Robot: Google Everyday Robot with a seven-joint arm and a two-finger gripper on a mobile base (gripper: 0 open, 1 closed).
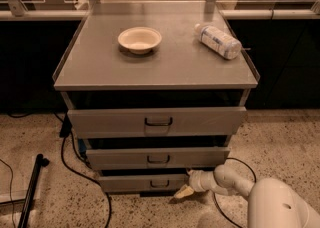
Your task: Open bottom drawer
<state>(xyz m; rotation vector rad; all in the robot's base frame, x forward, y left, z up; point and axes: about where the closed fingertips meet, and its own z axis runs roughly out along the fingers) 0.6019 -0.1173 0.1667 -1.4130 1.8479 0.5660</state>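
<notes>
Grey metal, the bottom drawer (130,183) is found lowest of three, near the floor. The gripper (183,192) is held at its right end, beside the handle (160,184); it is not clenched; whether it is closing cannot be told. The approach is judged in hand: next the drawer front's edge must be gripped and drawn outward.

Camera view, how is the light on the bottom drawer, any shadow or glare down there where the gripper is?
Camera view: warm light, with a faint sheen at the back of the cabinet top; the bottom drawer is dimmer, with a dark shadow band above its front and no glare; the gripper, low by that drawer's right end, is clearly lit.
</notes>
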